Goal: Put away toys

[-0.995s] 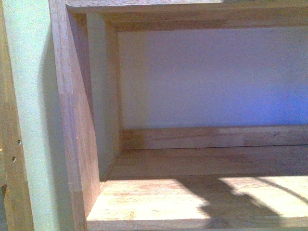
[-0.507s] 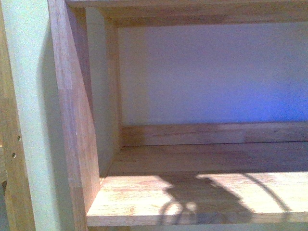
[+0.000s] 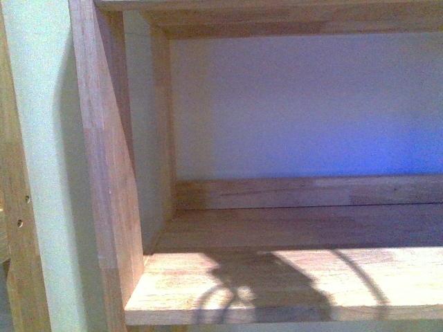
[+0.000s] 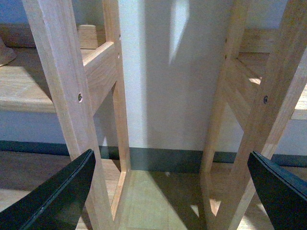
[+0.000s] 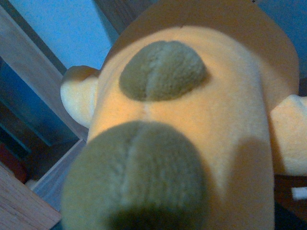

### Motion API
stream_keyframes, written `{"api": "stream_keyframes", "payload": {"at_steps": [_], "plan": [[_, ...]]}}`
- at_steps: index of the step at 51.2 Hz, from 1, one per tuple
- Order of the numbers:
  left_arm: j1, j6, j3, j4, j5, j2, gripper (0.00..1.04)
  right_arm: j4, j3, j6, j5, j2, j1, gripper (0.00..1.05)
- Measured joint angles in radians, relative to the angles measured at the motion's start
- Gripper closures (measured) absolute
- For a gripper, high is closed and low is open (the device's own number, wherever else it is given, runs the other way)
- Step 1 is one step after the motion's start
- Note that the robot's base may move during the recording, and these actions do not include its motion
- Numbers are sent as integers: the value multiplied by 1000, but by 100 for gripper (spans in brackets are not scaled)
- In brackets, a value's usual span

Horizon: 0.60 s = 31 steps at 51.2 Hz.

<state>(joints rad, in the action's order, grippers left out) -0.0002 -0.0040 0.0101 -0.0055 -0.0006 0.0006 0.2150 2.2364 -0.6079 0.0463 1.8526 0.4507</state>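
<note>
One toy (image 5: 192,139) fills my right wrist view, an orange-yellow plush pressed right against the lens, with two olive patches and pale stubby limbs at either side. I cannot tell how the right gripper stands; it is hidden behind the plush. My left gripper (image 4: 172,196) is spread wide with nothing in it, dark fingers (image 4: 57,196) at the lower corners, facing wooden frames (image 4: 67,96). Front view shows a bare wooden shelf (image 3: 277,283) with shadows across it.
</note>
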Motion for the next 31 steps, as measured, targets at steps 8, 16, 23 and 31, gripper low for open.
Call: {"api": "stream_keyframes", "payload": {"at_steps": [8,16,23,31], "plan": [[0,0,0,0,0,0,6,8,5,17,-31,0,0,23],[0,0,0,0,0,0,6,-2,4,61,-87,-10,2,6],[0,0,0,0,0,0,6,-24,-11,93,-151,-34,1,6],[0,0,0,0,0,0,6,-92,-89,170,-291,-122,-6,6]]}}
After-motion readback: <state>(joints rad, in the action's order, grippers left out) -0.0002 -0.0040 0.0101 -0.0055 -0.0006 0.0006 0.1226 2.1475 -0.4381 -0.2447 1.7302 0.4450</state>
